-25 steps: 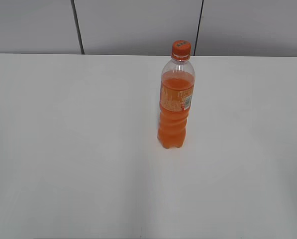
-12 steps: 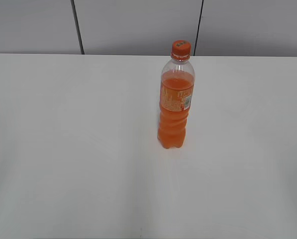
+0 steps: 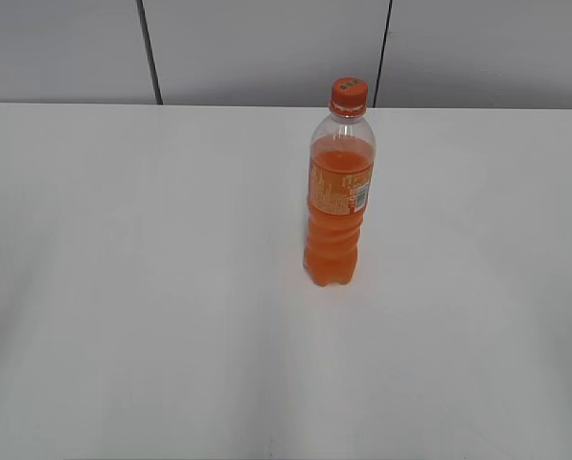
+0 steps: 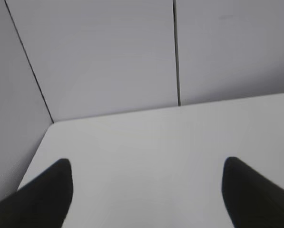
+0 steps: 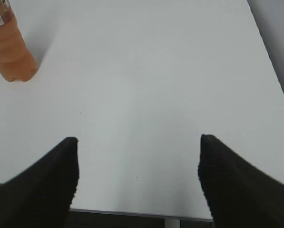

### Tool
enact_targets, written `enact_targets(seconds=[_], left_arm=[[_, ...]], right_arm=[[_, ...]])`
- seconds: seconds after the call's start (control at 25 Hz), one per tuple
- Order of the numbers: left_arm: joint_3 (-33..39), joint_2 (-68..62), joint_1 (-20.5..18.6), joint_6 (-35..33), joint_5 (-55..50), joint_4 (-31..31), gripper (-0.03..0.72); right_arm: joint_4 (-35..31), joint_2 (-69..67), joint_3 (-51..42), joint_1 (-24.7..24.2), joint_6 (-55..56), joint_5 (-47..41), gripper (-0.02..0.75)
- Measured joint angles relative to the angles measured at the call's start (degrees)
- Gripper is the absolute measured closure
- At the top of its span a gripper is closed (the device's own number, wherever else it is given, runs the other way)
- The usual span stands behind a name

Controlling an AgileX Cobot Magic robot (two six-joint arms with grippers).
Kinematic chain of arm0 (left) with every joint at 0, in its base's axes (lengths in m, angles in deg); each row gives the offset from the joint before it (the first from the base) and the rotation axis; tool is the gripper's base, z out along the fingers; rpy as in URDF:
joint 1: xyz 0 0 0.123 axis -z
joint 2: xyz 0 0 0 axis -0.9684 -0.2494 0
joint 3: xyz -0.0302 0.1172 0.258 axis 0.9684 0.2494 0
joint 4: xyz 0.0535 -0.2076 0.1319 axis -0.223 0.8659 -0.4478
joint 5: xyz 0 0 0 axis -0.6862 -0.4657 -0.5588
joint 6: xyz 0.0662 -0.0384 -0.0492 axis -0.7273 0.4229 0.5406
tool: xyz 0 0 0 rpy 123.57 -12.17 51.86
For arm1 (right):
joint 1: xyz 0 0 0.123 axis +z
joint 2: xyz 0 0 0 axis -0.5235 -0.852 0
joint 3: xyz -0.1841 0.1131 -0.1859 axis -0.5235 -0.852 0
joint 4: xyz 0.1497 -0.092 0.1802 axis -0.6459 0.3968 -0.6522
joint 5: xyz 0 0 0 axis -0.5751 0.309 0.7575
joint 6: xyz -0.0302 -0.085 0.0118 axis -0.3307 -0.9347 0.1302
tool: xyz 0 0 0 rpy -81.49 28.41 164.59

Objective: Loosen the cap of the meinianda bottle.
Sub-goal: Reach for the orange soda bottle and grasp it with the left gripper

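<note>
The meinianda bottle (image 3: 338, 206) stands upright on the white table (image 3: 151, 287), right of centre, with orange liquid and an orange label. Its orange cap (image 3: 349, 94) sits on the neck. No gripper shows in the exterior view. In the right wrist view the bottle's lower part (image 5: 9, 50) is at the top left, far from my right gripper (image 5: 139, 142), which is open and empty over the table's near edge. My left gripper (image 4: 146, 166) is open and empty over bare table near a back corner; the bottle is out of that view.
Grey wall panels (image 3: 266, 48) with dark seams rise behind the table. The table's right edge (image 5: 270, 71) and near edge (image 5: 132, 213) show in the right wrist view. A side wall (image 4: 8, 118) borders the table on the left.
</note>
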Motion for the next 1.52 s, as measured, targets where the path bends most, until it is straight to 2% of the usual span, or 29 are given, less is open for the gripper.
enact_targets(seconds=[0.24, 0.4, 0.64, 1.0, 1.16, 1.32, 1.52], left_arm=[[7.2, -7.9, 0.0, 0.0, 25.8, -0.6, 0.113], [7.8, -12.9, 0.0, 0.0, 34.7, -0.5, 0.125], [7.8, -20.2, 0.0, 0.1, 43.2, -0.2, 0.162], [7.8, -36.0, 0.0, 2.2, 49.3, -1.8, 0.176], [7.8, -41.4, 0.0, 8.9, 56.2, -11.2, 0.178], [7.8, -48.0, 0.0, 18.2, 62.8, -24.0, 0.179], [4.8, -56.4, 0.0, 26.6, 69.2, -39.3, 0.179]], right_arm=[[0.0, 0.0, 0.0, 0.0, 0.0, 0.0, 0.150], [0.0, 0.0, 0.0, 0.0, 0.0, 0.0, 0.150], [0.0, 0.0, 0.0, 0.0, 0.0, 0.0, 0.150], [0.0, 0.0, 0.0, 0.0, 0.0, 0.0, 0.150], [0.0, 0.0, 0.0, 0.0, 0.0, 0.0, 0.150], [0.0, 0.0, 0.0, 0.0, 0.0, 0.0, 0.150], [0.0, 0.0, 0.0, 0.0, 0.0, 0.0, 0.150]])
